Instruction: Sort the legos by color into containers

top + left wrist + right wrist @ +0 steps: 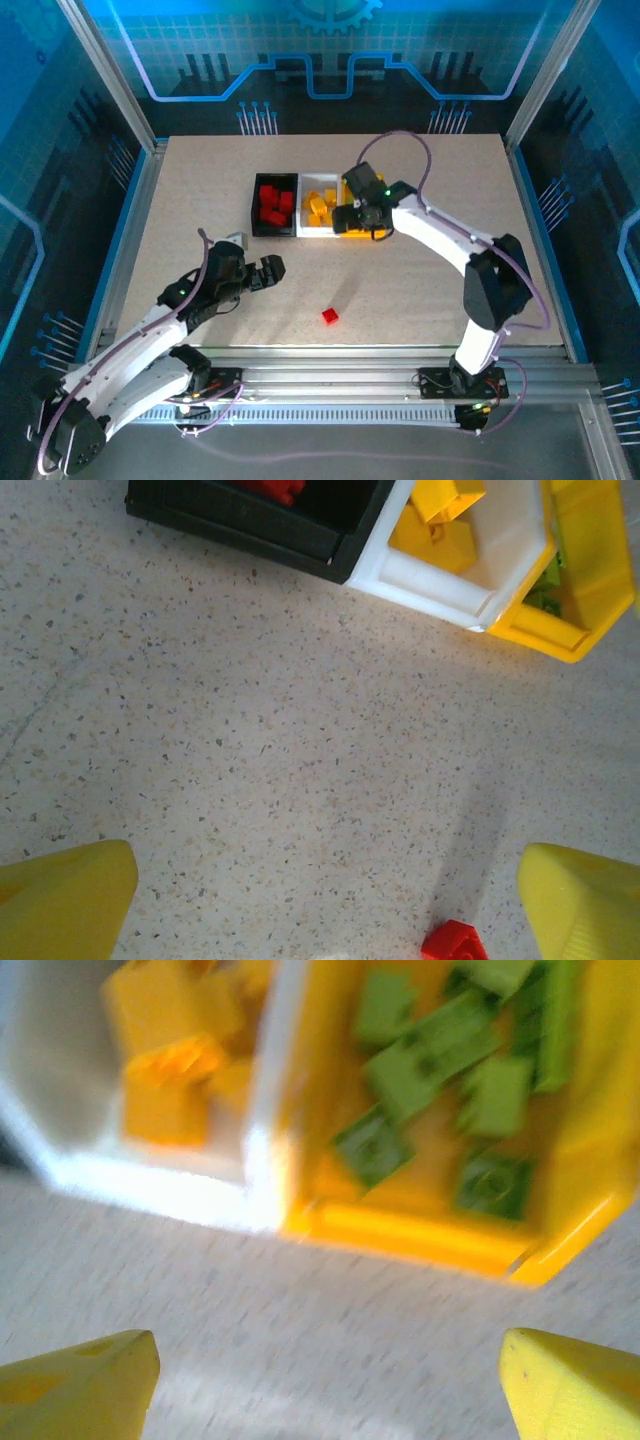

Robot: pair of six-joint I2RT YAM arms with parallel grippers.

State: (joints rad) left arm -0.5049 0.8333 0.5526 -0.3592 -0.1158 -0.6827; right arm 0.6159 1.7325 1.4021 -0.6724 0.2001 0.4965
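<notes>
Three joined bins sit at the table's middle back: a black bin (256, 210) holding red legos (274, 205), a white bin (305, 231) holding yellow-orange legos (318, 205), and a yellow-orange bin (420, 1230) holding lime green legos (430, 1055). One red lego (330, 316) lies alone on the table near the front, also at the bottom edge of the left wrist view (452, 942). My left gripper (268, 270) stands open and empty left of that brick. My right gripper (358, 218) hangs open and empty over the yellow-orange bin's front edge.
The speckled table (200, 200) is bounded by a metal frame, with rails along the near edge (330, 375). The right arm arches from its base (470, 375) across the table's right half. The left arm lies low along the front left.
</notes>
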